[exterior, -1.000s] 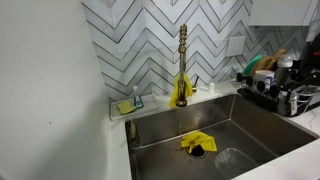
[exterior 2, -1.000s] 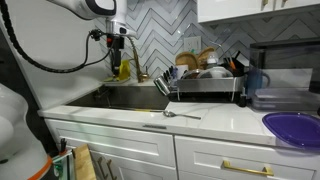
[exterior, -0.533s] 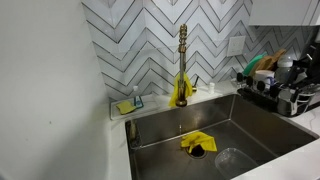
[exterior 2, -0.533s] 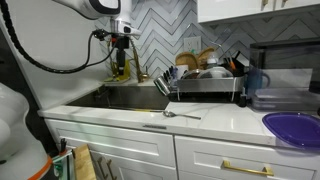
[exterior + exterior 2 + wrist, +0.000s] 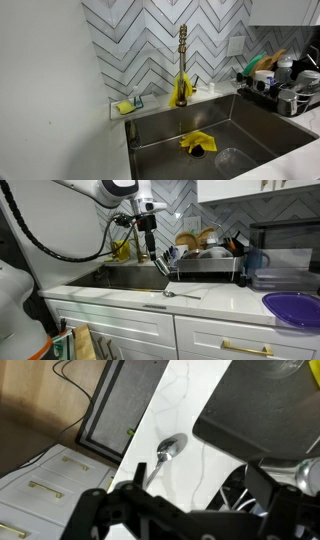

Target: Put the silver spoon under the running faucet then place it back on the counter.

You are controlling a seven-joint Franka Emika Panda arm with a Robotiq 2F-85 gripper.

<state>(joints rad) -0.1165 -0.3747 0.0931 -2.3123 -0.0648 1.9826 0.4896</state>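
The silver spoon (image 5: pixel 170 294) lies flat on the pale counter (image 5: pixel 225 302), in front of the dish rack. In the wrist view the spoon (image 5: pixel 168 452) lies on the white counter (image 5: pixel 188 405), bowl end up, just ahead of my fingers. My gripper (image 5: pixel 151 254) hangs open and empty above the sink's right end, higher than the spoon and behind it. Its two dark fingers (image 5: pixel 185 510) are spread wide. The brass-gold faucet (image 5: pixel 182 62) stands upright behind the basin; I cannot make out any water. It is partly hidden by my arm in an exterior view (image 5: pixel 122 250).
A yellow cloth (image 5: pixel 197 143) lies over the drain of the steel basin (image 5: pixel 250 120). A sponge holder (image 5: pixel 126 106) sits beside the faucet. A full dish rack (image 5: pixel 205 264) stands behind the spoon. A purple lid (image 5: pixel 294 308) sits on the counter's far right.
My gripper has moved away from the faucet, across the sink toward the dish rack and spoon. The spoon has not moved.
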